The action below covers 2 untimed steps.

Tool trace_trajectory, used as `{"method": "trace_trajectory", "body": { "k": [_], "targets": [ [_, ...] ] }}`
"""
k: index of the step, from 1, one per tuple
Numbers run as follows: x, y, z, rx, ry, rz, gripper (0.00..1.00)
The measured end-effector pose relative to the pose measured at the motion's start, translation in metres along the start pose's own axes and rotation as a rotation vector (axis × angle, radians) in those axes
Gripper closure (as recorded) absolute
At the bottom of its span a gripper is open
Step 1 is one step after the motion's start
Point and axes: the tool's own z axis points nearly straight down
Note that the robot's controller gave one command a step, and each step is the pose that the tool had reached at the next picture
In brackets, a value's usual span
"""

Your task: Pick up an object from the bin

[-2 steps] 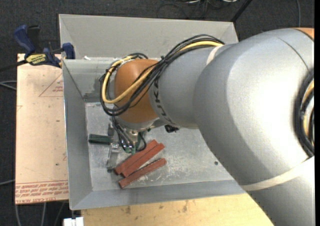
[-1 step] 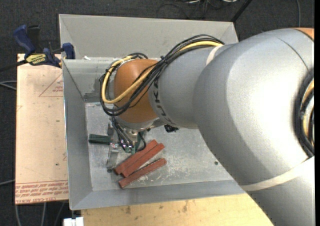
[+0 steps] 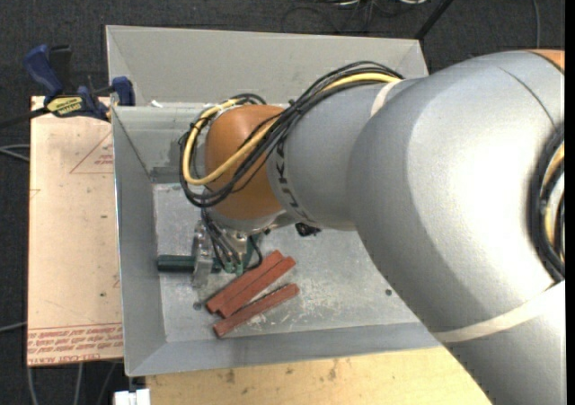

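Note:
My gripper (image 3: 205, 270) hangs low over the left part of the bin floor, below the orange wrist cover. Just right of it lie three reddish-brown flat sticks (image 3: 253, 285), side by side and slanted, the lowest one (image 3: 257, 310) nearer the front wall. A small dark green block (image 3: 174, 262) lies on the floor just left of the gripper, close to or touching it. Nothing shows between the fingers.
The big grey arm covers the right and middle of the bin. The bin's left wall stands close to the dark block, and the front wall close to the sticks.

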Motion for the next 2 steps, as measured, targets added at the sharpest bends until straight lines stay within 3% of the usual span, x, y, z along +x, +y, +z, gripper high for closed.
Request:
{"method": "trace_trajectory", "body": {
  "k": [1, 2],
  "targets": [
    [-0.0023, 0.0018, -0.0820, -0.003, -0.007, -0.002, 1.00],
    [-0.0031, 0.0023, -0.0907, 0.000, -0.001, -0.003, 1.00]
  ]
}}
